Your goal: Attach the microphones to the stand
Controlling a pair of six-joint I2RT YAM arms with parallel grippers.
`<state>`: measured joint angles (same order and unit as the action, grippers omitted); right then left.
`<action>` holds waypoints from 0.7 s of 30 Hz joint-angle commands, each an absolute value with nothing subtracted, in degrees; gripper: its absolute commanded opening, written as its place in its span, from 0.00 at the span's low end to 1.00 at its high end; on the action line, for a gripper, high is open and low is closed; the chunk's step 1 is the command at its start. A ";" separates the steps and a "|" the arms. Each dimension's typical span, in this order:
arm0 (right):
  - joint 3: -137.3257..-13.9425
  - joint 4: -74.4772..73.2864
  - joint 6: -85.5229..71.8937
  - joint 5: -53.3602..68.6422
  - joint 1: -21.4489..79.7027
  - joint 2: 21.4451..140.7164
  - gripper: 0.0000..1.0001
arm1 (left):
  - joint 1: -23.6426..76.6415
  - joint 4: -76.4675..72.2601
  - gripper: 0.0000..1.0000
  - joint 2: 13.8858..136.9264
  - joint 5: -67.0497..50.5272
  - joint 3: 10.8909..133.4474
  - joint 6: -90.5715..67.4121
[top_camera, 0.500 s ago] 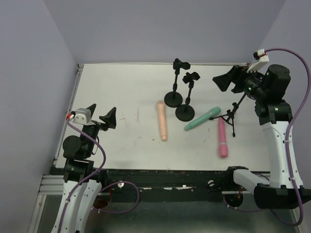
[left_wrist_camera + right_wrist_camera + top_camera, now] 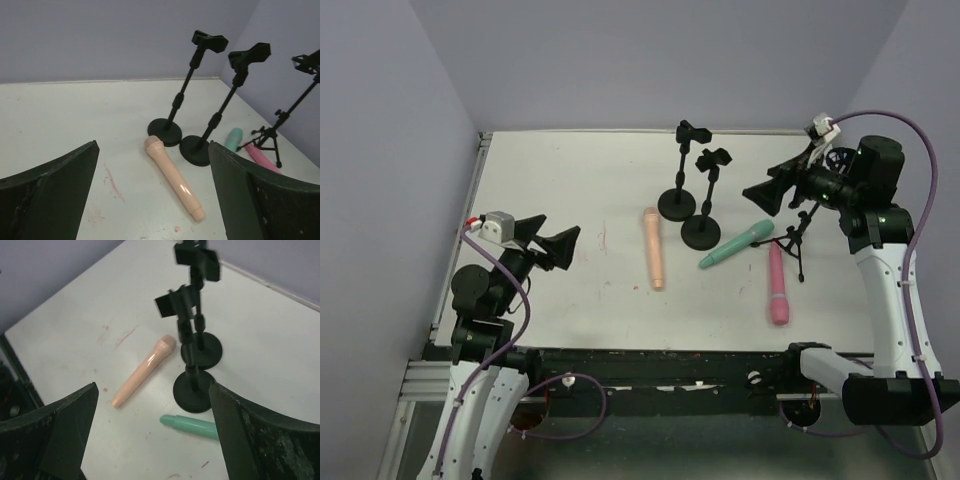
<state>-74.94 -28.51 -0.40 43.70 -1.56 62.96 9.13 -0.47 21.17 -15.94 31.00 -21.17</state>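
Note:
Three microphones lie flat on the white table (image 2: 570, 180): a peach one (image 2: 653, 248) in the middle, a teal one (image 2: 736, 245) slanted to its right, and a pink one (image 2: 777, 284) nearest the right arm. Two black round-base stands (image 2: 678, 170) (image 2: 706, 195) rise behind them, and a small tripod stand (image 2: 798, 235) is at the right, all with bare clips. My left gripper (image 2: 552, 240) hovers open at the left, facing the peach microphone (image 2: 172, 177). My right gripper (image 2: 767, 190) hangs open above the tripod, looking down on the teal microphone (image 2: 192, 426). Neither holds anything.
Purple walls close off the table at the back and both sides. A black rail (image 2: 650, 360) runs along the near edge. Faint red marks (image 2: 114, 182) stain the surface left of the peach microphone. The two round bases (image 2: 202, 347) (image 2: 194, 390) stand close together.
My left gripper has swung right, toward the table's middle. My right gripper has shifted left and lower, nearer the stands. The microphones and stands have not moved.

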 commanded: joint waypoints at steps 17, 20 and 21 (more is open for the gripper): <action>-63.03 -31.21 29.62 70.58 1.67 68.82 1.00 | 33.65 -25.37 0.99 54.20 -25.13 37.26 -19.97; -56.45 -25.42 27.69 71.37 1.67 67.24 1.00 | 34.98 -34.08 0.99 63.51 -25.75 38.49 -14.87; -54.42 -23.83 27.60 70.93 1.67 66.54 1.00 | 35.42 -36.45 0.99 66.68 -25.49 39.45 -13.11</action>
